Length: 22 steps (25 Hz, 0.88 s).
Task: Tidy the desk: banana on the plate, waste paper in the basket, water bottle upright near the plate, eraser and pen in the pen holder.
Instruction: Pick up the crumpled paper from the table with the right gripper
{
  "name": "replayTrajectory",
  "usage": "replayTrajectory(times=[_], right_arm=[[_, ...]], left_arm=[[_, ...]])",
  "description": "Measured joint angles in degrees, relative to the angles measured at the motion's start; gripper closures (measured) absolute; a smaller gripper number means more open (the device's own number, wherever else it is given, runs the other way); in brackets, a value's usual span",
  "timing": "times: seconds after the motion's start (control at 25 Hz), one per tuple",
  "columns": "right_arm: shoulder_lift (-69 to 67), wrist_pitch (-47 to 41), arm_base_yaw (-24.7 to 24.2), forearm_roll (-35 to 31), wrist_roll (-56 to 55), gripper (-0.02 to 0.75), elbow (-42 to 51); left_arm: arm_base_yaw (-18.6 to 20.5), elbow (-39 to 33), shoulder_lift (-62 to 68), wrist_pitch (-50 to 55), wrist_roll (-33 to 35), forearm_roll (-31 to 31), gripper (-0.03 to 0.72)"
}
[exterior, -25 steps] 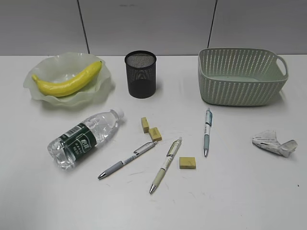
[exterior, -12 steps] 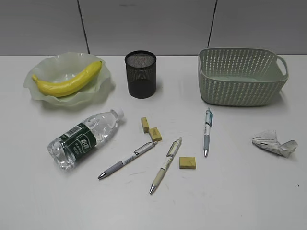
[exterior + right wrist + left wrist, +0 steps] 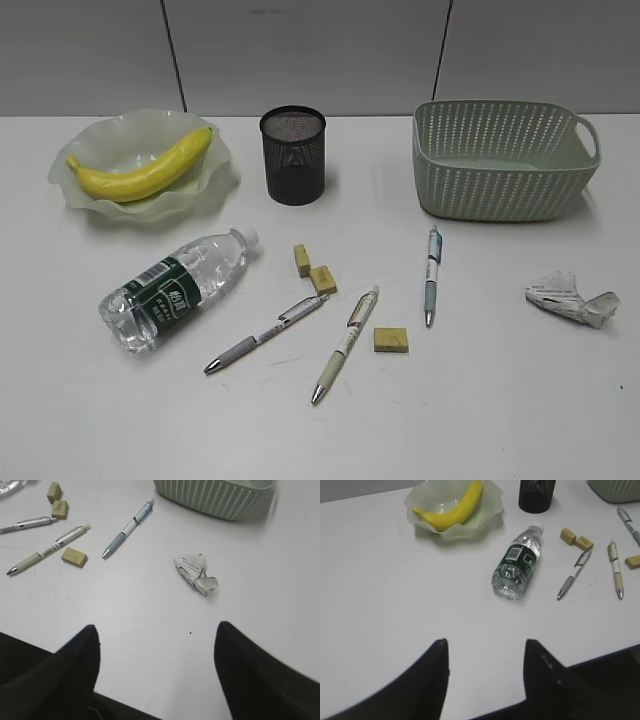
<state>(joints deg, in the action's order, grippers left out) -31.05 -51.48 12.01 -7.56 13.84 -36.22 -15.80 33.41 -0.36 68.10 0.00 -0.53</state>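
The yellow banana [image 3: 142,171] lies in the wavy pale green plate [image 3: 215,178] at the back left. In front of it the water bottle [image 3: 177,289] lies on its side. A black mesh pen holder [image 3: 293,155] stands at the back middle. Three pens [image 3: 267,333] [image 3: 346,343] [image 3: 432,273] and three tan erasers [image 3: 302,259] [image 3: 323,279] [image 3: 391,339] lie mid-desk. The crumpled waste paper [image 3: 572,298] lies right, before the green basket [image 3: 505,158]. My left gripper [image 3: 486,641] hangs open over the bare front desk, short of the bottle [image 3: 517,564]. My right gripper [image 3: 156,626] hangs open short of the waste paper [image 3: 195,573].
The white desk [image 3: 120,420] has its front edge close under both grippers in the wrist views. A grey panelled wall rises behind the desk. Neither arm shows in the exterior view.
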Motion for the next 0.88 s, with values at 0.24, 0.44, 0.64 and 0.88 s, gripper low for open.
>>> replayTrajectory(times=[0.24,0.44,0.64,0.88], right_arm=[[-20.1,1.5,0.0,1.2,0.9,0.176,-6.3],[-35.9,1.9,0.0,5.9,1.0,0.166,-12.2],[-50.9,2.0,0.0,8.5,1.0,0.127,-17.7],[-65.4,2.6,0.0,11.6,0.9,0.124,-23.4]], left_arm=[[0.0,-2.3,0.0,-6.5,0.0,-1.5,0.321],[-0.1,-2.5,0.0,-7.2,0.3,-1.6,0.321],[-0.1,-2.5,0.0,-7.3,0.4,-1.7,0.321],[-0.1,-2.6,0.0,-7.3,0.4,-1.7,0.321]])
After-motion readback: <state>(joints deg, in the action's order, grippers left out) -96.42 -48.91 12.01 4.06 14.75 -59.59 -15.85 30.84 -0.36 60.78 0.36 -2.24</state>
